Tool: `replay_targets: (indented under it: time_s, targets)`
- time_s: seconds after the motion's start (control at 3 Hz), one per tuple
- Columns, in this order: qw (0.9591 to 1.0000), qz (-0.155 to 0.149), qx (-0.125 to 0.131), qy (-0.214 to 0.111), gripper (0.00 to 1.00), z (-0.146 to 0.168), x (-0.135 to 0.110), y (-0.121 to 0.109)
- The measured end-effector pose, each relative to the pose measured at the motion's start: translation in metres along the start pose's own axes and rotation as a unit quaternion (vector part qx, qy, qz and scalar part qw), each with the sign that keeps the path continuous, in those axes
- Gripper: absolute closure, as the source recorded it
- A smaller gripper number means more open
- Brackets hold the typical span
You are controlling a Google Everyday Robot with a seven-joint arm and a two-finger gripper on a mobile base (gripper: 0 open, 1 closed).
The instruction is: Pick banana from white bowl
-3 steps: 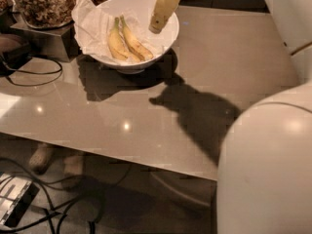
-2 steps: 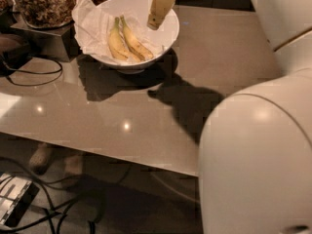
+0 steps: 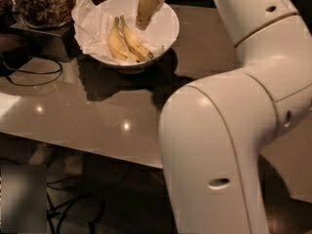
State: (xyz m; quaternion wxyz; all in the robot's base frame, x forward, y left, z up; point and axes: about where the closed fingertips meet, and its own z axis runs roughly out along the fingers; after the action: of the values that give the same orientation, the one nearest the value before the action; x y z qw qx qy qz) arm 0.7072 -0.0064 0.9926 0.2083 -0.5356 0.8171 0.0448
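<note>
The white bowl [image 3: 165,30] stands on the far part of the grey table, lined with crumpled white paper [image 3: 90,23]. Two bananas lie side by side in it. The banana [image 3: 135,43] is the slimmer right one, with brown flecks and a dark tip pointing to the right. A plumper yellow banana [image 3: 115,45] lies to its left. My gripper [image 3: 142,24] hangs over the bowl's middle, just above the banana's stem end and pointing down. It holds nothing that I can see. My white arm fills the right half of the view.
A glass jar of brown snacks [image 3: 41,4] stands on a dark stand [image 3: 46,40] left of the bowl. A black cable [image 3: 34,77] loops on the table [image 3: 97,111] at the left. The table's near edge runs across the lower left, with the floor below.
The gripper has moved left from the bowl's right rim to over its middle, closer to the bananas. The arm's elbow has swung in and now covers the right of the view.
</note>
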Motion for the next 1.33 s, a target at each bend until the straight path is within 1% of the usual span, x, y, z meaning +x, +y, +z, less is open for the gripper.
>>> replay_targets:
  time_s: [0.33, 0.67, 1.0, 1.33]
  targets:
    - [0.9999, 0.006, 0.002, 0.014, 0.39, 0.024, -0.014, -0.005]
    - [0.9996, 0.016, 0.001, 0.025, 0.41, 0.044, -0.018, -0.010]
    - [0.9990, 0.024, -0.005, 0.036, 0.46, 0.062, -0.018, -0.012]
    - [0.9983, 0.029, -0.009, 0.049, 0.47, 0.078, -0.017, -0.013]
